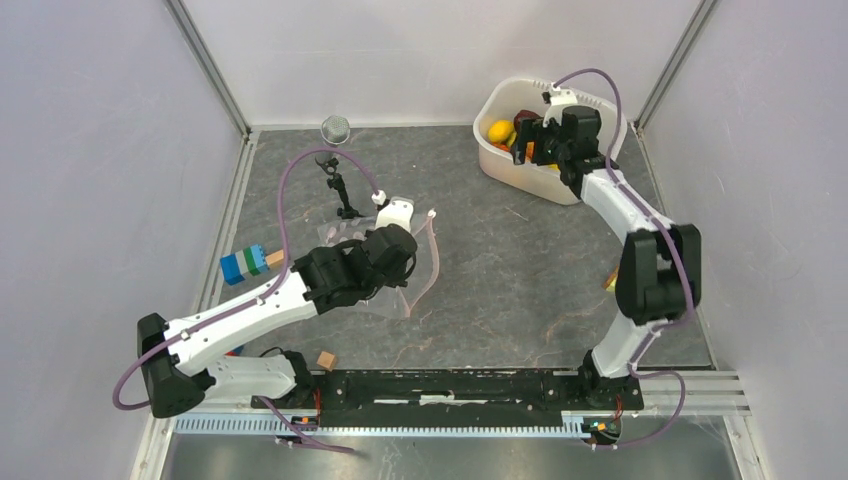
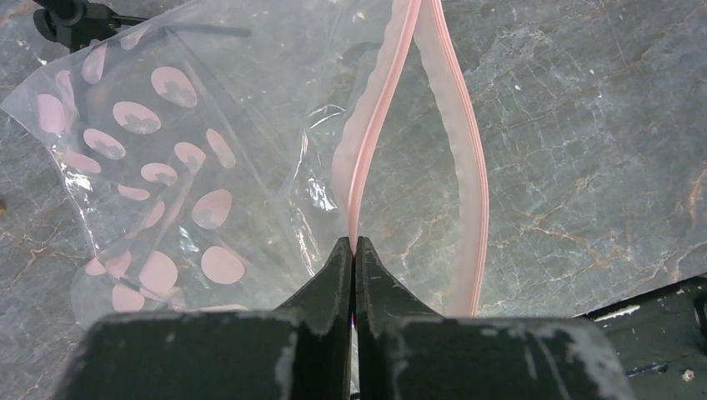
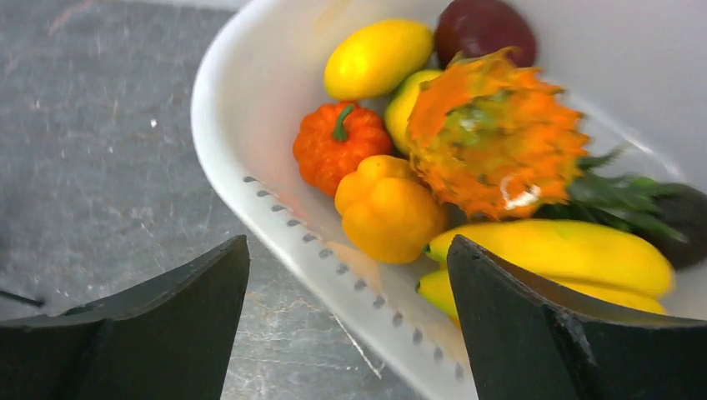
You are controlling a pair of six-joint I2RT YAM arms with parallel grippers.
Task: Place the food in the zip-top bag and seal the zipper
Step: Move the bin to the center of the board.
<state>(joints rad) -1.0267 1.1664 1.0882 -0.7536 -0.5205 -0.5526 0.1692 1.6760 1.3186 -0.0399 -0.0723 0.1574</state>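
Pinches the zipper (image 2: 367, 142) in the tightly closed left gripper (image 2: 354, 248), with the zip-top bag (image 2: 167, 167) ahead and to its left. Holds the right gripper (image 3: 348, 243) spread wide over the white tub (image 3: 242, 175) rim, with the food (image 3: 388, 208) just ahead, ungrasped.

food (image 3: 388, 208) in tub (image 1: 530, 182), bag (image 2: 250, 108) to its left

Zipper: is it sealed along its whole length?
No, the zipper shows two pink strips bowed apart beyond the left gripper, so the zip-top bag is open.
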